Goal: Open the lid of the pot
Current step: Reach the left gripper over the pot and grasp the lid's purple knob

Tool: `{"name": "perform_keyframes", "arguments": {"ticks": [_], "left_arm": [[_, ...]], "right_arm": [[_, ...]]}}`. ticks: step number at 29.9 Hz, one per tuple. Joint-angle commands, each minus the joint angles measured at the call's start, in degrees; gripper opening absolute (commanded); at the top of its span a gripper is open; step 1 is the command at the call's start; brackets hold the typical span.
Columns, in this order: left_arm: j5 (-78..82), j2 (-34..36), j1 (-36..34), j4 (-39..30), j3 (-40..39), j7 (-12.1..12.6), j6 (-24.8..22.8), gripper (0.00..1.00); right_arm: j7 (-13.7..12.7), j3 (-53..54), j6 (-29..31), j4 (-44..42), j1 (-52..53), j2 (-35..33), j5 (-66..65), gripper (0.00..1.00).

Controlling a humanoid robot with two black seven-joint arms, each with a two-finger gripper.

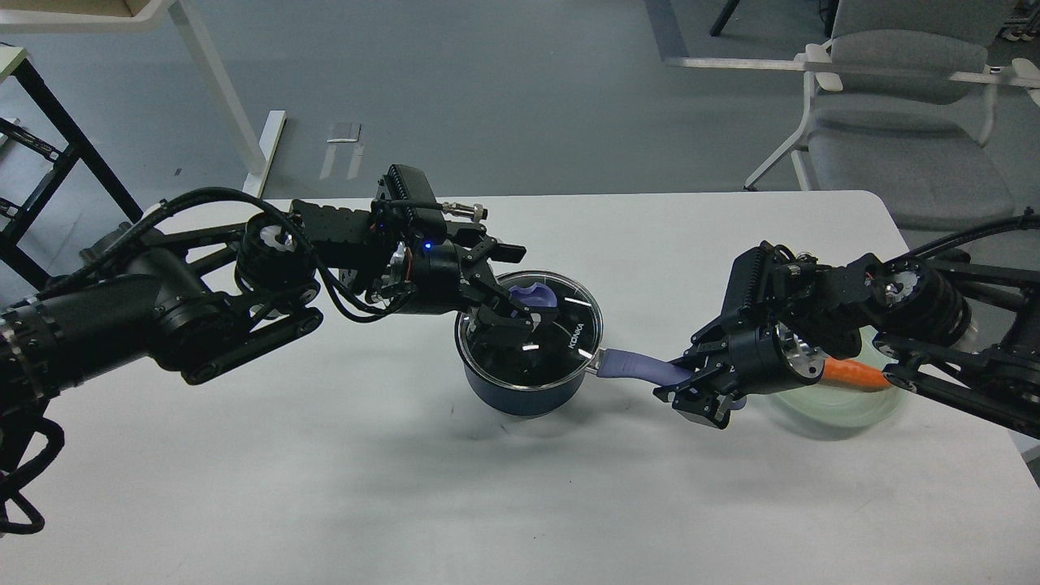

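Right claw (692,388) clamps pot (528,388) handle; left claw (515,312) on lid (561,325) knob.

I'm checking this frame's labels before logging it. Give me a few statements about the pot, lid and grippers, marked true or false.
1. The lid sits on the pot. True.
2. The left gripper is at the lid's knob. True.
3. The right gripper hangs far from the pot's handle. False: it is around the handle's end.
4. The pale green plate is empty. False: a carrot lies on it.
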Motion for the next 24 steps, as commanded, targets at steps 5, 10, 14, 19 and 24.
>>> {"name": "perform_keyframes", "arguments": {"ticks": [5, 10, 14, 19, 24], "left_arm": [[1.6, -2.7, 0.3, 4.2, 1.2, 0.0, 1.7, 0.99], [1.6, -3.4, 1.2, 4.9, 1.2, 0.0, 2.0, 0.98], [1.6, -3.4, 1.8, 4.9, 1.2, 0.0, 2.0, 0.96], [1.5, -3.4, 2.4, 4.9, 1.4, 0.0, 2.0, 0.96], [1.6, -3.5, 2.7, 4.9, 1.5, 0.0, 2.1, 0.82]], "right_arm": [[0.0, -0.1, 0.0, 0.0, 0.0, 0.0, 0.0, 0.32], [0.0, 0.0, 0.0, 0.0, 0.0, -0.1, 0.0, 0.33], [0.0, 0.0, 0.0, 0.0, 0.0, 0.0, 0.0, 0.33], [0.0, 0.1, 0.0, 0.0, 0.0, 0.0, 0.0, 0.33], [0.0, 0.1, -0.1, 0.0, 0.0, 0.0, 0.0, 0.33]]}}
